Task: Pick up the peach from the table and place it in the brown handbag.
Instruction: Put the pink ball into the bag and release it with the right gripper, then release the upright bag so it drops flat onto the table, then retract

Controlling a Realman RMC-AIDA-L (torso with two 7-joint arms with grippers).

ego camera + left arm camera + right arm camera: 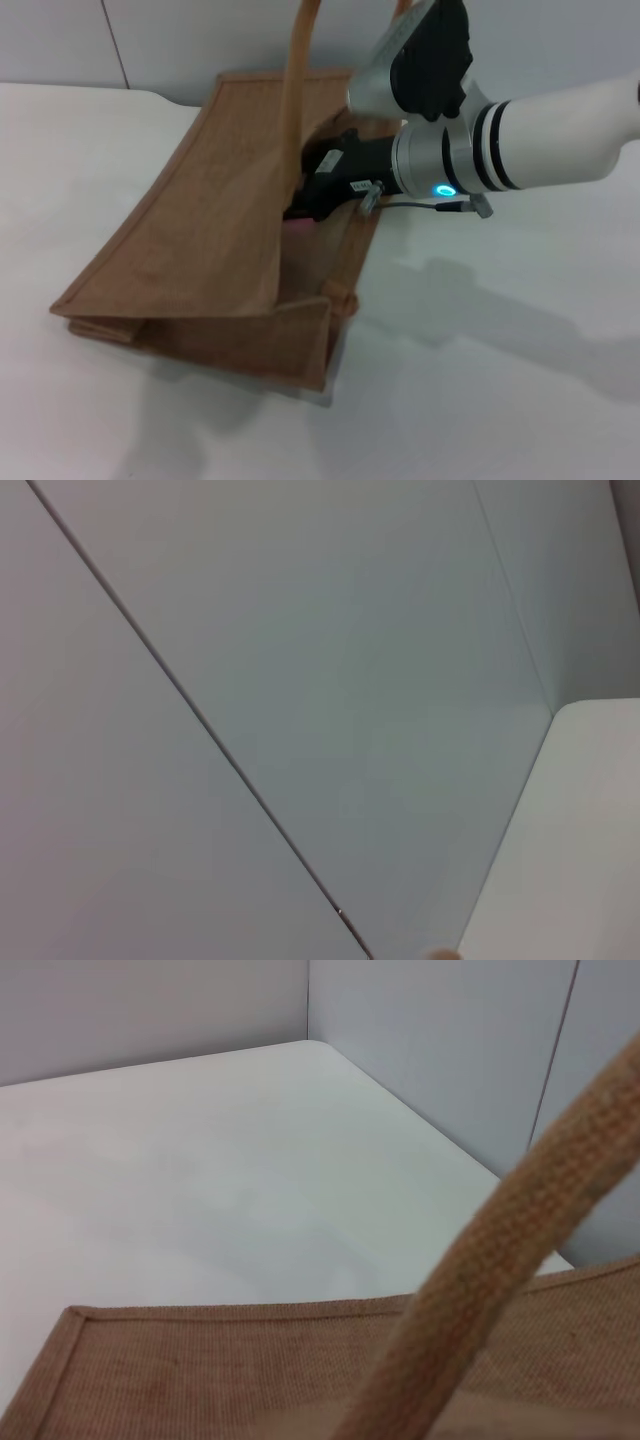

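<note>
right claw (300, 208) — sunk in brown handbag (190, 250) mouth, grip state hidden | pink peach (299, 226) glimpsed beneath | bench (520, 380)

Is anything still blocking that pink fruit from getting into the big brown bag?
Nothing visible does. The right gripper reaches inside the open mouth of the tan woven jute handbag, where a sliver of the pale-pink peach shows. The bag's arched handle passes in front of the gripper's inner end in the head view.

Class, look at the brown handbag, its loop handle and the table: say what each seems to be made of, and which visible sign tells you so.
Brown handbag: likely coarse woven jute or similar, matte; weave texture shows.
Loop handle: thick woven webbing, perhaps cotton; ribbed weave visible.
Table: smooth white surface, possibly laminate; faint sheen, no grain.
</note>
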